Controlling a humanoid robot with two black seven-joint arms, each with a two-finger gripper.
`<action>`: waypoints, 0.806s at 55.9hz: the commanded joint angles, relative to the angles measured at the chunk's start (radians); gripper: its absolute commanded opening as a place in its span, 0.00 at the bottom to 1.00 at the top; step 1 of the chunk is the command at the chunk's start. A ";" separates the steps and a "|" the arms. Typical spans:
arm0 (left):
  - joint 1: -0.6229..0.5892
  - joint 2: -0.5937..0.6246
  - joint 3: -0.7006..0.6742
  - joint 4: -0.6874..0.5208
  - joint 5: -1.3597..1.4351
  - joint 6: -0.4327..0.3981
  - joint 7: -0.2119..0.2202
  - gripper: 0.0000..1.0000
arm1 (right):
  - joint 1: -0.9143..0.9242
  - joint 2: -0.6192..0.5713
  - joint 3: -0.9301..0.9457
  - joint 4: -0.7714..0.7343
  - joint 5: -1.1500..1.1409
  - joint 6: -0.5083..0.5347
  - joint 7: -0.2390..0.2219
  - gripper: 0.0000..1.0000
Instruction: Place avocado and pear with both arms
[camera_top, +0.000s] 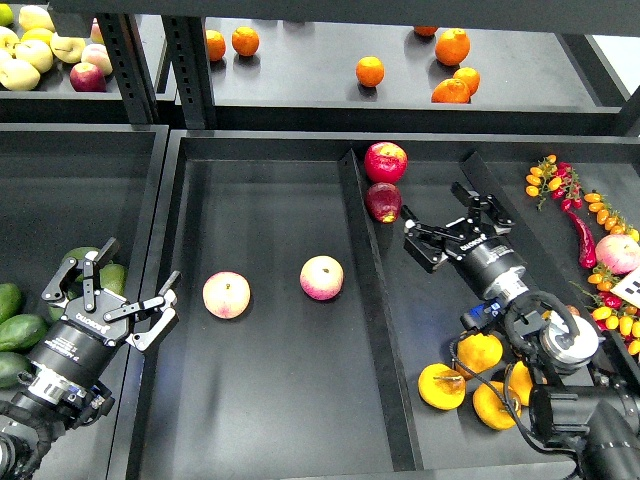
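Several dark green avocados (22, 331) lie in the left bin, one (108, 274) right behind my left gripper (113, 294). That gripper is open and empty, hovering over the bin's right wall. Several yellow-orange pears (441, 386) lie at the front of the middle-right compartment. My right gripper (447, 228) is open and empty. It hangs above that compartment, well behind the pears and just to the right of a dark red apple (382, 201). My right arm hides part of the pear pile.
Two pink-yellow apples (226, 295) (321, 277) lie in the wide middle compartment. A red apple (384, 161) sits at the back beside the raised divider (368, 300). Chillies and small tomatoes (585, 235) fill the right compartment. Oranges (369, 71) and pale apples (35, 50) sit on the back shelf.
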 joint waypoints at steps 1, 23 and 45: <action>-0.002 0.000 -0.001 0.009 0.001 0.000 0.000 0.99 | -0.065 0.000 0.002 0.010 0.000 0.025 0.000 0.99; 0.003 0.000 -0.047 0.019 0.016 0.000 -0.079 0.99 | -0.318 0.000 -0.054 0.240 -0.086 0.025 0.290 1.00; 0.012 0.000 -0.092 -0.008 0.036 0.000 -0.079 0.99 | -0.372 0.000 -0.093 0.386 -0.084 -0.021 0.288 1.00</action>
